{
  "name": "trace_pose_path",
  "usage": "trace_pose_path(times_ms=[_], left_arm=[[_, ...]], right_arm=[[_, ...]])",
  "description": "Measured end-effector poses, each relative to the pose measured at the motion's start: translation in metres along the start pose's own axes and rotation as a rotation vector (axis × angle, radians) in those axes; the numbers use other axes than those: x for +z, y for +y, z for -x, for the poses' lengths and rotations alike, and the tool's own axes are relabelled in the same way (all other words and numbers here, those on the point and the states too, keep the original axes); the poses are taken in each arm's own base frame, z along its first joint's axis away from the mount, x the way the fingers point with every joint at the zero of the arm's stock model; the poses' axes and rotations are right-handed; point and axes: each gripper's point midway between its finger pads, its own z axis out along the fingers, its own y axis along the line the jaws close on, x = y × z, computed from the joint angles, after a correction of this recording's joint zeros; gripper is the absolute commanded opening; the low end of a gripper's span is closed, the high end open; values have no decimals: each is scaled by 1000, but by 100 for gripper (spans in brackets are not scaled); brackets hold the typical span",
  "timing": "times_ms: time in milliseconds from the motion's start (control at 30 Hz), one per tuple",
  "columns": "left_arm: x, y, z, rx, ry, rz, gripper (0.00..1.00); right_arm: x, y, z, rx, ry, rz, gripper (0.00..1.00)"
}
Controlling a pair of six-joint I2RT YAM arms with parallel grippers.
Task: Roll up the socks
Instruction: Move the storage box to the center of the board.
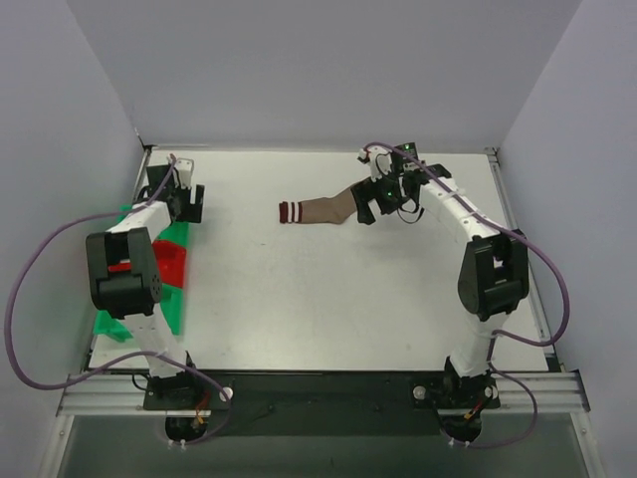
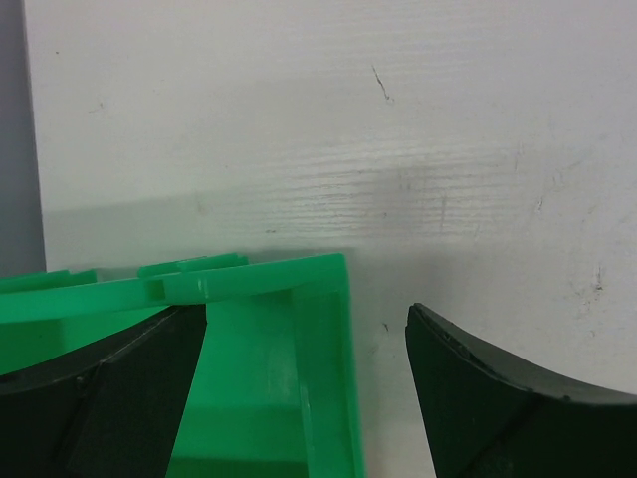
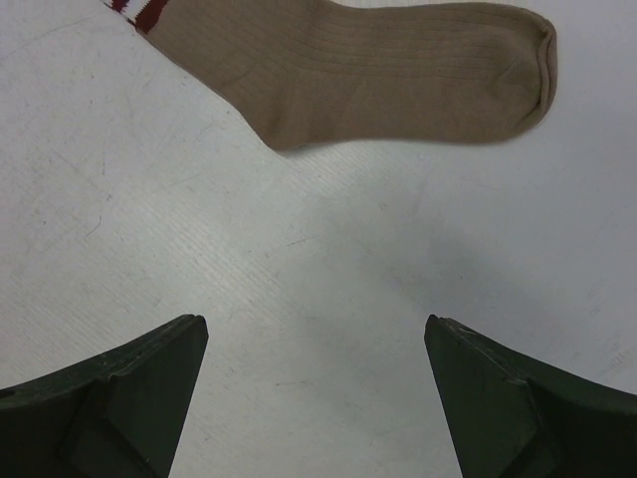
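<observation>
while both arms reach out over the table [image 1: 299,309], the sock [image 1: 320,210] lies flat and unrolled at the right gripper [image 1: 368,208]. from above, the gripper covers the toe end. the wrist view shows the sock [image 3: 398,80] just ahead of the right gripper [image 3: 314,324], with bare table [image 3: 299,249] between it and the fingertips, so nothing touches it. the toe [image 3: 532,70] sits ahead and to the right of the fingers. the maroon cuff [image 1: 290,212] with its white stripes is at the sock's far end from the gripper, and it barely shows at the upper left corner of the wrist view. the right jaws stand wide apart and hold nothing.

the left gripper [image 1: 189,204] is well apart from the sock. it hangs over the far corner of a green bin [image 1: 177,299]. in its wrist view the left gripper [image 2: 307,311] is also spread wide and empty. the bin [image 2: 328,329] corner lies between its fingers, nearer the right one, and white table [image 2: 398,149] stretches ahead. a red patch [image 1: 169,263] shows against the green behind the gripper, partly hidden by the arm; i cannot tell what it is.
</observation>
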Motion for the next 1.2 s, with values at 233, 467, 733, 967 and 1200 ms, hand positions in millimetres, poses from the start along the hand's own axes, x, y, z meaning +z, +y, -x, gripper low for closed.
trace_pose_path(times_ms=[233, 467, 733, 967, 1200], left_arm=[[20, -22, -16, 21, 54, -63, 90], [30, -63, -13, 86, 75, -130, 90], [49, -123, 42, 161, 4, -203, 89], [46, -169, 71, 209, -36, -267, 89], [54, -187, 122, 191, -75, -302, 88]], right_arm=[[-1, -5, 8, 6, -10, -24, 99], [-2, -9, 11, 6, -13, -46, 99], [-3, -15, 9, 18, -8, -65, 99], [-7, -28, 6, 48, -7, -90, 99], [-8, -32, 4, 71, -5, -106, 99]])
